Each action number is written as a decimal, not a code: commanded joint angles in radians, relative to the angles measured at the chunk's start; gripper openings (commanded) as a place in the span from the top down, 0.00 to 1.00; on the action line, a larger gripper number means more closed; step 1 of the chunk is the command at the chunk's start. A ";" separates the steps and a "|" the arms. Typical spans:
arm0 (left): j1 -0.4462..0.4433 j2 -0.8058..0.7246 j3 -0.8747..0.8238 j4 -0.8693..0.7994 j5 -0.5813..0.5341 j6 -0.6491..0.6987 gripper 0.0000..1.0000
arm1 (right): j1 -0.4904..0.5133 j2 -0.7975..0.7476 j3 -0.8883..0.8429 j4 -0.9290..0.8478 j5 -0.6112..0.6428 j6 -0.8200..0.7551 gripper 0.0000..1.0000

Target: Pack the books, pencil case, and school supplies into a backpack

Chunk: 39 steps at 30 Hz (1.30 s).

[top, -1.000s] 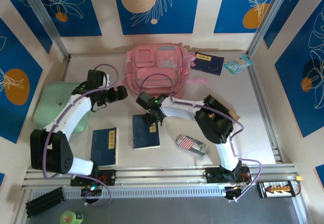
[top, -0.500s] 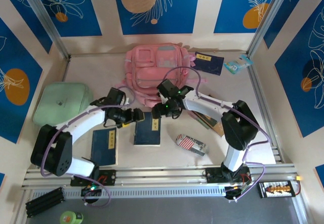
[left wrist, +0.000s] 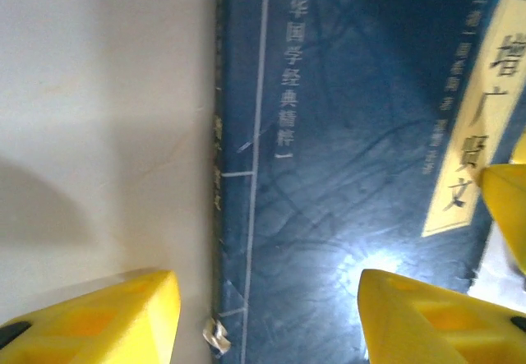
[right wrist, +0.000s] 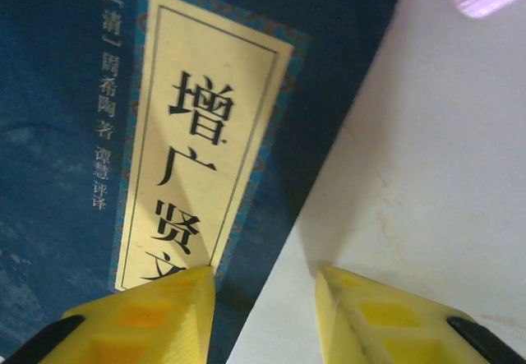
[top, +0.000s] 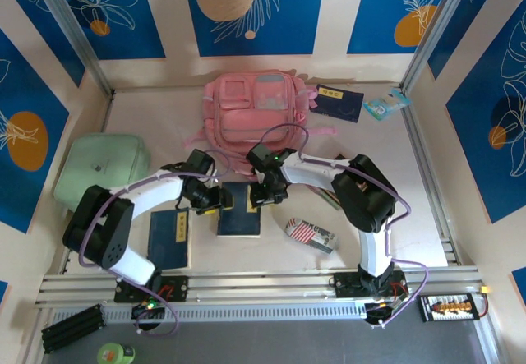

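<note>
Overhead, left gripper (top: pixel 223 202) and right gripper (top: pixel 258 200), both unclenched, partly hide the book (top: pixel 239 223).

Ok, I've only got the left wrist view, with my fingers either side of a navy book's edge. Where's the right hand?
Observer: The right hand straddles the opposite long edge of that same navy book, half over its cover and half over the bare table.
Operator: And where's the backpack from here?
Observer: The pink backpack lies flat just beyond the book's far end, toward the back wall.
Operator: Anything close by on the right?
Observer: The striped pencil case lies on the table to the book's right, apart from it and a little nearer the arm bases.
</note>
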<state>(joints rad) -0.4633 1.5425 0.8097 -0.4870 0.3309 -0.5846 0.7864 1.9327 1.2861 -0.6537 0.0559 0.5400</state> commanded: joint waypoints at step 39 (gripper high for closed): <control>-0.004 -0.181 -0.163 0.370 0.384 -0.180 0.60 | -0.018 0.070 0.003 -0.039 0.063 -0.003 0.82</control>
<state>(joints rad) -0.4564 1.3746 0.6765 -0.3122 0.6033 -0.6857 0.7685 1.9625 1.3327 -0.7044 0.0792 0.5327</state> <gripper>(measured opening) 0.397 0.187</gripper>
